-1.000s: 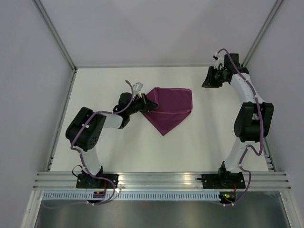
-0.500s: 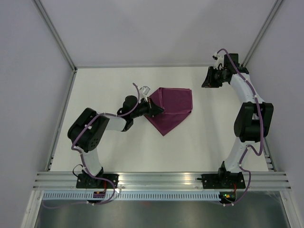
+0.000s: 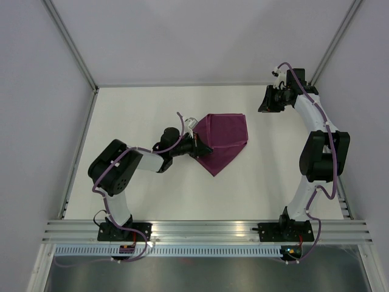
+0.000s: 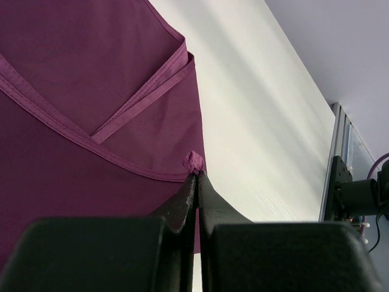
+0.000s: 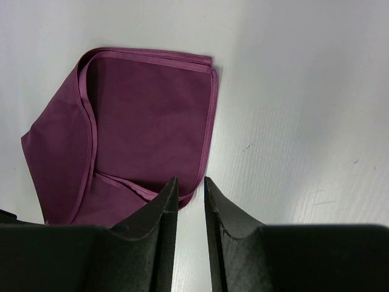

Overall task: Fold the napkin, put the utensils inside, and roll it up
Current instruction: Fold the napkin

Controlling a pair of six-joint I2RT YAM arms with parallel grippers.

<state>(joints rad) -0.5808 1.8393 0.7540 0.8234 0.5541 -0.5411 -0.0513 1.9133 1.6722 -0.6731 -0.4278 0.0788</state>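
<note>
The magenta napkin (image 3: 226,135) lies partly folded at the table's middle, with a point toward the near side. My left gripper (image 3: 203,148) sits at its left edge, shut on a small bunched corner of the hem (image 4: 194,160); the cloth (image 4: 91,91) spreads out beyond the fingertips (image 4: 197,174). My right gripper (image 3: 263,107) hangs at the far right, well clear of the cloth. In the right wrist view its jaws (image 5: 189,180) stand a little apart with nothing between them, and the napkin (image 5: 146,121) lies beneath and beyond. No utensils are on the table.
Grey enclosure walls (image 3: 48,91) close in the white table (image 3: 134,109) on the left, back and right. An aluminium rail (image 3: 206,230) with both arm bases runs along the near edge.
My left gripper has moved right and slightly nearer with the napkin corner, pulling the cloth's left side over itself. The right arm has not moved.
</note>
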